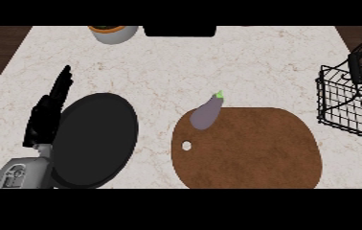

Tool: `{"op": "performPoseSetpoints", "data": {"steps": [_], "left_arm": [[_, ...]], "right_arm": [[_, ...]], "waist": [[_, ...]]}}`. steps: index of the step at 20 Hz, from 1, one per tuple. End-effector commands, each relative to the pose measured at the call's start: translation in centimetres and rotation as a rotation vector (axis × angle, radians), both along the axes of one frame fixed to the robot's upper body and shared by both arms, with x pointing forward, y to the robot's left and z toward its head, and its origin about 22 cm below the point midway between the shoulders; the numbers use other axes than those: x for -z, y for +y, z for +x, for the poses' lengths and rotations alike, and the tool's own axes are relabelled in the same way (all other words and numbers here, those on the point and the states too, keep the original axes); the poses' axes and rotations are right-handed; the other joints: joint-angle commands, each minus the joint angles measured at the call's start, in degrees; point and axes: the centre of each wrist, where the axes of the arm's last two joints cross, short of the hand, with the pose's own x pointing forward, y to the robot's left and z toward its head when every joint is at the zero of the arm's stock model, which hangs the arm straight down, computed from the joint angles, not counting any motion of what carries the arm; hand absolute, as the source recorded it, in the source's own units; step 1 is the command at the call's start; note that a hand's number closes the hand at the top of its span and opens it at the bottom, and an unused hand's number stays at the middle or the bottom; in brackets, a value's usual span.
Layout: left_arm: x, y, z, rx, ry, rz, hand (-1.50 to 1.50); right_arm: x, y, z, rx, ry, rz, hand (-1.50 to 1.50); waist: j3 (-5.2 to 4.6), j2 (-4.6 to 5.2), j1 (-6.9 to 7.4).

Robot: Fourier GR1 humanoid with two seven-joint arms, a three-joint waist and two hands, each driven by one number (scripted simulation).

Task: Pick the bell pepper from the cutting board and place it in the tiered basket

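A brown board (pixel 247 147) lies on the pale marbled surface (pixel 212 66) in the lower right of the frame, with a small round hole near its left edge. No bell pepper shows on it. The only vegetable there is a purple eggplant (pixel 206 113) with a green stem, lying tilted across the board's upper left rim, its stem end reaching out over the surface.

At the right edge stands a black wire basket (pixel 341 99), only partly in view and well apart from the eggplant.

In the lower left lies a black round plate (pixel 94 140). Just beside its left rim is the left hand (pixel 50 114), black, with fingers straight and pointing up the frame, grasping nothing; its grey forearm enters from the lower left corner. The right hand does not show.

At the top edge, left of centre, sits a pale pot (pixel 113 33) with an orange rim, and right of it a dark rectangular object (pixel 179 30), cut off by the frame.
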Motion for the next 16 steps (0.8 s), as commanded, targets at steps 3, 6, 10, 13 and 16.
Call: {"op": "performPoseSetpoints", "data": {"steps": [3, 6, 10, 13, 16], "left_arm": [[-0.9, -0.1, 0.8, 0.003, 0.018, -0.005, 0.0], [0.8, 0.8, -0.3, -0.016, 0.007, -0.005, 0.0], [-0.4, 0.1, -0.2, 0.001, -0.005, -0.004, 0.0], [-1.1, -0.6, 0.8, 0.007, 0.005, 0.002, 0.0], [-1.1, 1.2, 0.7, -0.003, -0.012, 0.002, 0.0]], "right_arm": [[2.1, -5.4, -0.4, 0.02, 0.038, -0.045, 1.5], [0.6, -7.5, -0.9, -0.039, 0.061, -0.029, 1.5], [2.7, -8.4, 0.0, -0.077, 0.109, 0.046, 1.5], [3.7, -10.3, 1.2, -0.102, 0.101, 0.118, 1.5], [4.9, -11.8, 0.1, -0.112, 0.155, 0.171, 1.5]], "waist": [[0.0, -0.17, -0.47], [-0.02, -0.18, -0.49], [-0.01, -0.19, -0.28], [0.01, -0.04, 0.05], [-0.01, -0.1, -0.14]]}}
